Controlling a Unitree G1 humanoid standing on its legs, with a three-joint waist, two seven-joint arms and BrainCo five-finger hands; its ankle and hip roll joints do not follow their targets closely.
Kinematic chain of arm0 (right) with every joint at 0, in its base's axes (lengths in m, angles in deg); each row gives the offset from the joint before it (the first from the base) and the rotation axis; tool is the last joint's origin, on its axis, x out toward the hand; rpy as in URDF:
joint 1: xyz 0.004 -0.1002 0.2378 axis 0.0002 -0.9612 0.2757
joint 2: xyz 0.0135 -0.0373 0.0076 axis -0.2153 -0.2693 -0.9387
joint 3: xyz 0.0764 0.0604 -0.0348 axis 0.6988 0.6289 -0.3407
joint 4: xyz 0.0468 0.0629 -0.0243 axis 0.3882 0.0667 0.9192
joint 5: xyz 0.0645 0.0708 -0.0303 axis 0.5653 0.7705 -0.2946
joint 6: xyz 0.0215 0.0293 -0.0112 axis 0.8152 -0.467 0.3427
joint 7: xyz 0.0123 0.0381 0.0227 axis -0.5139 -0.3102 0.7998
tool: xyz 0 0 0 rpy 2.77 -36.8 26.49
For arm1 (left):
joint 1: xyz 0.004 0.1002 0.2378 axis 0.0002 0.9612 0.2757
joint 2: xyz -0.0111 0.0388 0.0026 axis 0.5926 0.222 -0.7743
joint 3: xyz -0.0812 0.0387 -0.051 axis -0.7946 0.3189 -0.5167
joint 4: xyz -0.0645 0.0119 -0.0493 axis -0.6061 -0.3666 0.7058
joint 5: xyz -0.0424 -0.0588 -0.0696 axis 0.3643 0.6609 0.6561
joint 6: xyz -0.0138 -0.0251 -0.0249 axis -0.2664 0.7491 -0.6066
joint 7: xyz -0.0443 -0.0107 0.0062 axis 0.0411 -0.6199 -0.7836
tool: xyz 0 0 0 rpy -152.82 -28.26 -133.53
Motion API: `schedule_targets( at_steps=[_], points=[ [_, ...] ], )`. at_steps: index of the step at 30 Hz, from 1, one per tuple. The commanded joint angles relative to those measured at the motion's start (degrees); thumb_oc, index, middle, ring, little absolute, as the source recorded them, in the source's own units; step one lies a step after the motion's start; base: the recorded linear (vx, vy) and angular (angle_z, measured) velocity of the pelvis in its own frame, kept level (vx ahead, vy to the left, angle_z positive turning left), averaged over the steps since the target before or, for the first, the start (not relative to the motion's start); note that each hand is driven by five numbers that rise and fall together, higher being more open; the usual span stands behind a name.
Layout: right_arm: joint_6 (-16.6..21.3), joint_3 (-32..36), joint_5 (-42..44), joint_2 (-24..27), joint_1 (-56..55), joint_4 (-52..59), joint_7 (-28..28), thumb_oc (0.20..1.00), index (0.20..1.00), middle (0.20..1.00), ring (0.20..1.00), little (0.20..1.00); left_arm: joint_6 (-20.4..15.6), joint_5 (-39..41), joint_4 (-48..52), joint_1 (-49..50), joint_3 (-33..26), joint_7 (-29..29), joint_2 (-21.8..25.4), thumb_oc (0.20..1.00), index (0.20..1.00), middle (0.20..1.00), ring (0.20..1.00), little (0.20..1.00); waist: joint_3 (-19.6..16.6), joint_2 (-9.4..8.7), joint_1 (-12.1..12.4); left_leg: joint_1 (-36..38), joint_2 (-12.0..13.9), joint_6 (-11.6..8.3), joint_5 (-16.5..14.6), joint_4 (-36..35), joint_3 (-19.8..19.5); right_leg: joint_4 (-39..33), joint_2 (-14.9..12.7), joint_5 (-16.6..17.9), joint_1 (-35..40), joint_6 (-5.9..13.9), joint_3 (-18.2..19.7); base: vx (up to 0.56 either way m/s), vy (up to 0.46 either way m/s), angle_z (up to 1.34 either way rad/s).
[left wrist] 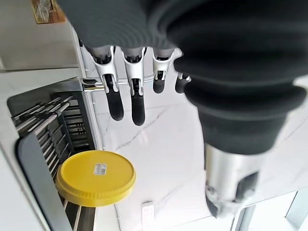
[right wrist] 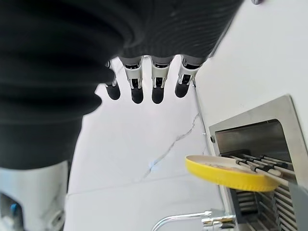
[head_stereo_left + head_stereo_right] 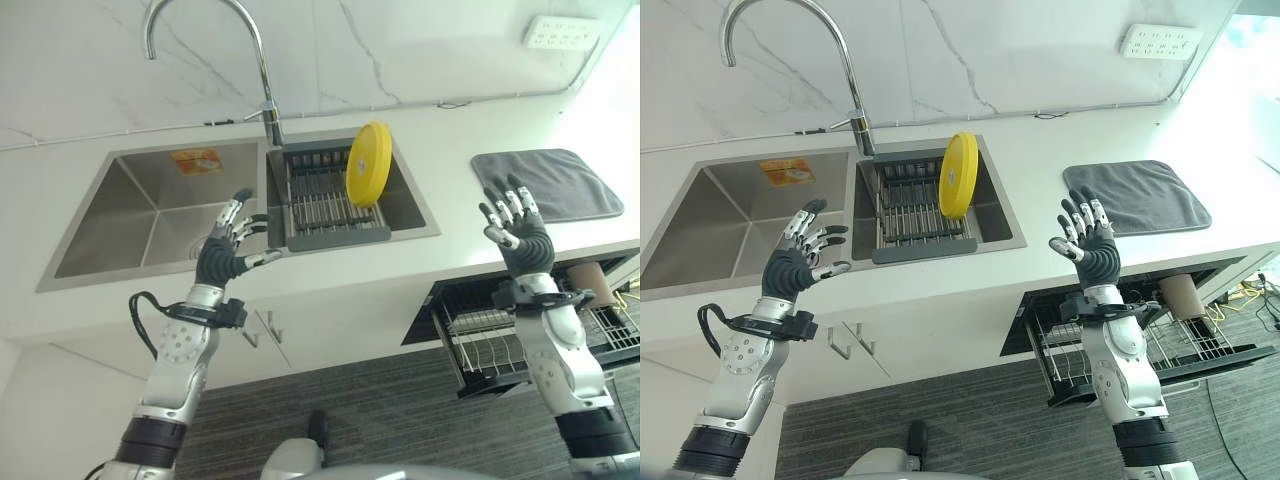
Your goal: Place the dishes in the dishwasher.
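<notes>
A yellow plate (image 3: pixel 369 163) stands on edge in the grey dish rack (image 3: pixel 322 205) inside the right basin of the sink; it also shows as the yellow plate (image 1: pixel 96 177) and the yellow plate (image 2: pixel 224 173) in the wrist views. My left hand (image 3: pixel 227 251) hovers open over the sink's front edge, left of the rack, holding nothing. My right hand (image 3: pixel 520 236) is raised open above the counter's front, right of the sink, also holding nothing. The dishwasher's wire rack (image 3: pixel 495 335) is pulled out below the counter at the right.
A tall curved faucet (image 3: pixel 262 85) rises behind the sink. The left basin (image 3: pixel 150 205) lies beside the rack. A grey drying mat (image 3: pixel 545 183) lies on the counter at the right. A wall socket (image 3: pixel 562 32) is at the top right. A brown cup (image 3: pixel 590 280) sits in the dishwasher.
</notes>
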Motion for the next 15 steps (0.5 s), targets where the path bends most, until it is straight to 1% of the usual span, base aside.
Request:
schedule_targets(
  at_steps=[1,4,9,12,15],
  points=[
    [-0.5,-0.5,5.9,0.9,6.5,-2.8,0.0,1.000,1.000,1.000,1.000,1.000,-1.0,0.8,2.3,-3.0,2.0,-2.0,1.8,1.000,1.000,1.000,1.000,1.000,-4.2,0.12,1.7,-2.4,4.5,-5.93,-5.0,1.2,-4.8,0.0,2.4,1.8,-1.8,-0.81,-3.1,0.07,-0.006,0.07],
    [-1.7,-1.9,7.2,0.5,9.1,-5.7,-0.2,1.000,1.000,1.000,1.000,1.000,-0.4,1.5,3.4,-3.4,2.5,-3.3,2.0,1.000,1.000,1.000,1.000,1.000,-4.3,-0.05,2.6,-2.3,4.2,-5.86,-5.2,1.5,-5.7,0.0,2.4,1.9,-1.8,-0.89,-3.7,0.09,-0.002,0.10],
    [-2.0,-2.2,7.2,1.5,12.9,-9.8,-1.6,1.000,1.000,1.000,1.000,1.000,0.5,1.3,4.5,-4.2,3.2,-4.6,2.4,1.000,1.000,1.000,1.000,1.000,-4.2,-0.46,3.6,-2.6,3.7,-5.73,-5.6,2.2,-6.8,0.0,2.4,2.1,-1.9,-1.06,-4.4,0.08,-0.012,0.15],
    [-1.9,-2.4,7.4,2.4,15.5,-12.8,-2.3,1.000,1.000,1.000,1.000,1.000,0.6,2.9,4.6,-4.9,3.5,-5.3,3.1,1.000,1.000,1.000,1.000,1.000,-4.0,-0.54,4.3,-2.6,3.6,-5.75,-5.8,2.6,-7.4,0.0,2.3,2.2,-1.8,-1.08,-4.9,0.08,-0.011,0.10],
    [-2.2,-2.5,6.9,2.5,16.3,-13.6,-2.7,1.000,1.000,1.000,1.000,1.000,0.8,3.2,5.1,-5.0,3.4,-5.7,3.3,1.000,1.000,1.000,1.000,1.000,-3.9,-0.55,4.7,-2.5,3.4,-5.66,-6.0,2.7,-7.9,0.0,2.3,2.2,-1.8,-1.11,-5.1,0.08,-0.015,0.05]
  ],
)
